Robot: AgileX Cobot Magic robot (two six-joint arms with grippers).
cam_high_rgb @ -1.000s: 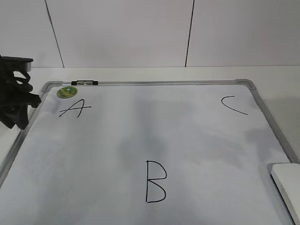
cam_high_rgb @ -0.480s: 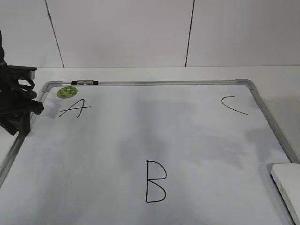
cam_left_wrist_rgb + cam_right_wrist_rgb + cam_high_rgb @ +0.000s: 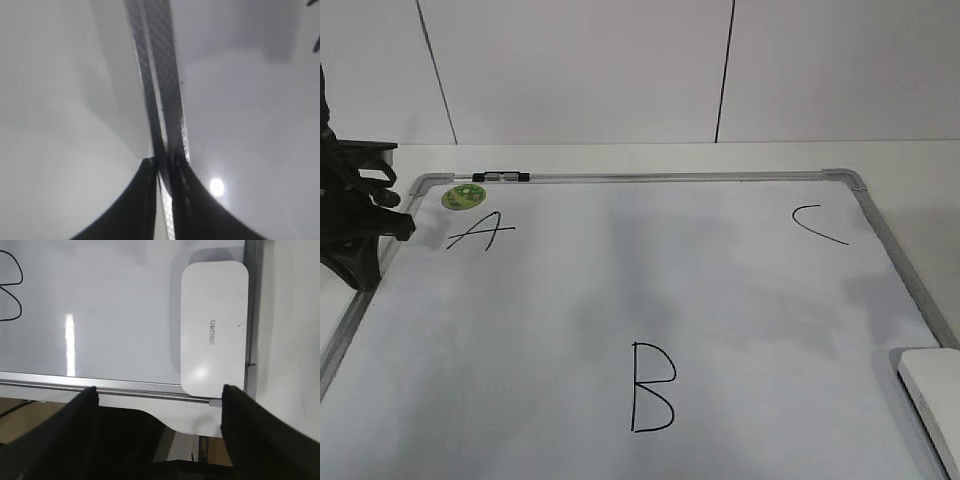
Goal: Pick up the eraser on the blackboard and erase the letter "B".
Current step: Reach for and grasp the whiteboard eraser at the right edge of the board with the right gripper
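Note:
The blackboard is a white dry-erase board with a grey frame. The letter "B" is drawn in black near its front middle. Part of the letter shows at the left edge of the right wrist view. The white eraser lies at the board's front right corner. In the right wrist view the eraser lies flat by the frame. My right gripper is open and empty, just short of the board's edge. My left gripper is shut, over the board's left frame.
A slanted "A", a green round sticker and a black-and-silver marker are at the board's far left. A curved "C" is at the far right. A white wall stands behind the table.
My left gripper has moved slightly down over the board's left frame. The eraser and the letters have not moved.

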